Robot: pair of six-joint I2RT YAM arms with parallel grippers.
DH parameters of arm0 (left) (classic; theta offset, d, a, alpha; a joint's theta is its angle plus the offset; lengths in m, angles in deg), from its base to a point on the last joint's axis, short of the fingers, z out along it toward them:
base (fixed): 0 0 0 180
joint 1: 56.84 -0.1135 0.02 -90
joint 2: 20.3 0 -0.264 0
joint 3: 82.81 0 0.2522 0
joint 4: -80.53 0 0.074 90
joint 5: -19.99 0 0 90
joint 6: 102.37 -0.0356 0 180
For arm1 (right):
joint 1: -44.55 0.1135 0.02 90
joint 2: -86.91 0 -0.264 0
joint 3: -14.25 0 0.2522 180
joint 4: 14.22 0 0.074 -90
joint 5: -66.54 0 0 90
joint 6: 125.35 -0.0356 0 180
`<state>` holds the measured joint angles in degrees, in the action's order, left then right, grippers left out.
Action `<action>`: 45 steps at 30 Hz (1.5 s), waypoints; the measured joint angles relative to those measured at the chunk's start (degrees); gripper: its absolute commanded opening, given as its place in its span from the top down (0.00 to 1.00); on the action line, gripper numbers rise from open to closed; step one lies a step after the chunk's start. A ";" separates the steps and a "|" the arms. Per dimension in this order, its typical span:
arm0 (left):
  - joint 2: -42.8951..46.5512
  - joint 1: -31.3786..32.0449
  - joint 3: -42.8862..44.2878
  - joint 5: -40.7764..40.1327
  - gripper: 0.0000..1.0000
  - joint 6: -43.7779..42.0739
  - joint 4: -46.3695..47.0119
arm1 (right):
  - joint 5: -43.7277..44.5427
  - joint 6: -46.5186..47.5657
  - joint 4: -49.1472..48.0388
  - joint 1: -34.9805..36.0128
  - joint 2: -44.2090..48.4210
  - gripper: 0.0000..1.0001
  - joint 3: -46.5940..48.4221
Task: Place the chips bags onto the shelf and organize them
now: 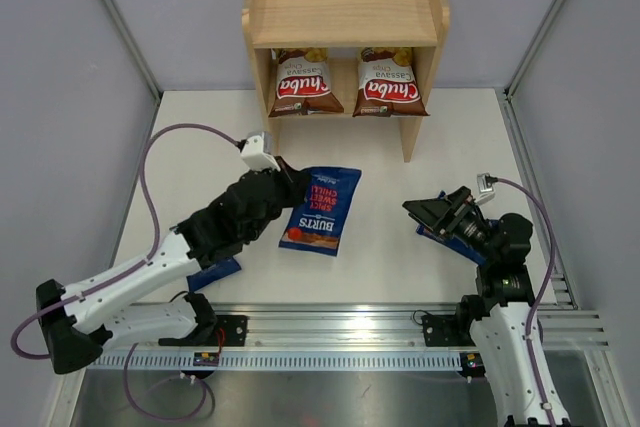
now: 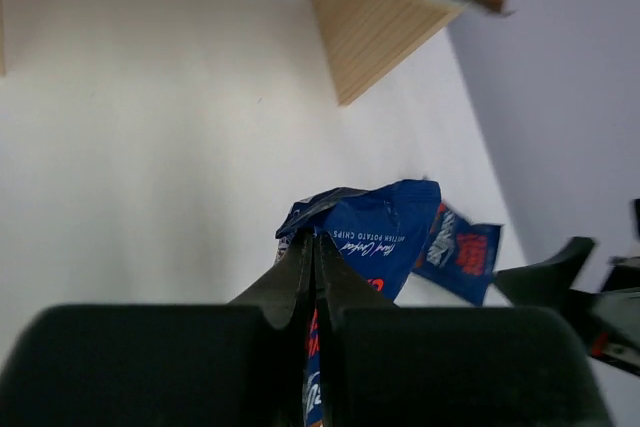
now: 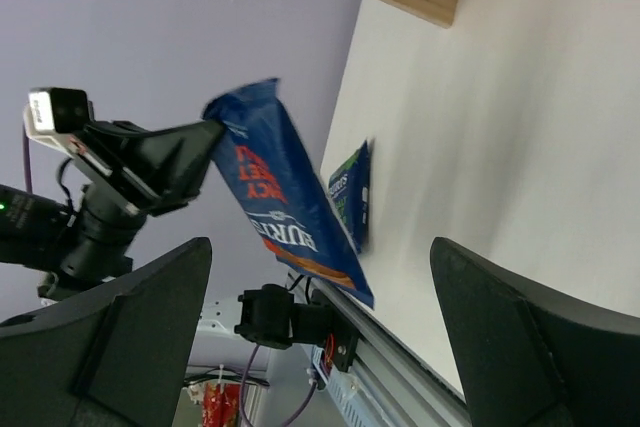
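While the left gripper (image 2: 314, 257) has its fingers pressed together on the edge of a dark blue Burts bag (image 1: 321, 209), the bag hangs over the table's middle, in front of the shelf (image 1: 345, 7) and well apart from it. From the right wrist view its gripped end is raised and the bag slants down towards the near side. The right gripper (image 1: 430, 212) hangs over the right part of the white table (image 1: 450, 137), jaws spread wide and holding nothing. A second Burts bag (image 2: 465, 252) lies flat on the table under that gripper, mostly hidden by it from above. A third Burts bag (image 1: 215, 272) lies at the near left, partly covered by the left arm. Both brown Chuba Cassava Chips bags sit on the lower tier of the light wooden shelf at the far edge: one (image 1: 303, 85) on the left, the other (image 1: 389, 83) just beside it on the right, each with its front facing the arms.
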<state>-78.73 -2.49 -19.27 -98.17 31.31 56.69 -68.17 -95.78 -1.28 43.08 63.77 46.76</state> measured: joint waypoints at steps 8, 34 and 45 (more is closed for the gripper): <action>-1.11 0.42 26.77 -2.69 1.00 -5.70 -4.52 | 3.13 0.28 -16.68 18.82 -6.34 0.03 2.05; -0.28 0.42 25.18 -5.03 1.00 22.62 7.26 | 26.21 16.11 -45.24 42.91 -33.48 0.49 17.62; -0.92 0.17 26.25 -5.07 0.91 21.40 2.58 | 27.06 17.77 -44.00 43.45 -31.82 0.98 17.68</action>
<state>-79.65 -2.32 6.98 -103.24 52.71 59.26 -41.11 -78.01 -45.28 86.53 31.95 64.44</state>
